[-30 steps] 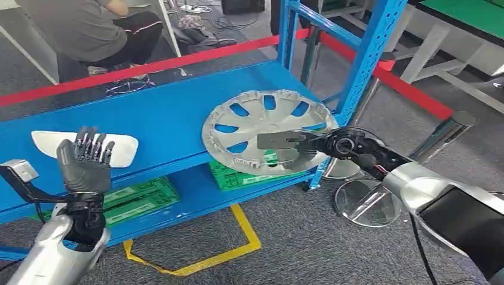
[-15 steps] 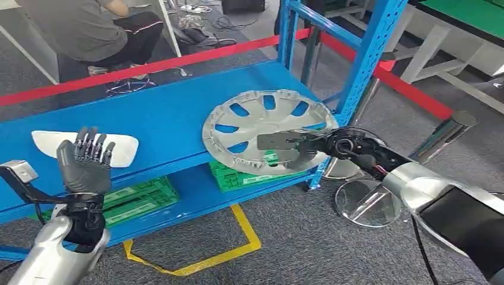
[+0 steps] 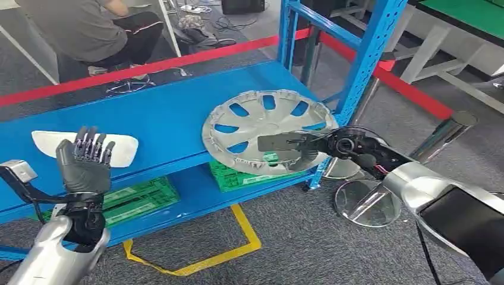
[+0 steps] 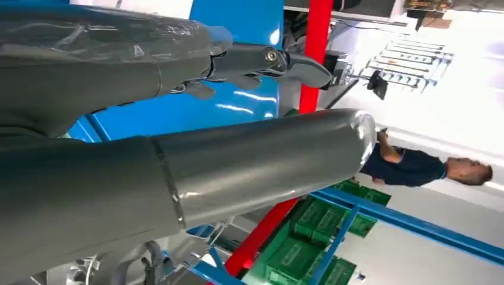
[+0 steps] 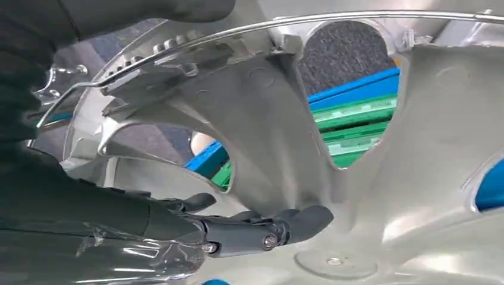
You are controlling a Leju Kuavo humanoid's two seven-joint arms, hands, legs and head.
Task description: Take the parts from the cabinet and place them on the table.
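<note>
Right hand (image 3: 295,149) is open over the silver spoked plastic wheel cover (image 3: 261,127) at the blue metal shelf's (image 3: 160,113) front right edge; I would lift level, clearing the upright. Left hand (image 3: 85,159) hovers open.

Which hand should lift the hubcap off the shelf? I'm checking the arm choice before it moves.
Right. The right hand is already at the hubcap rim, fingers over it in the right wrist view. The left hand is raised, open, near the white part.
</note>
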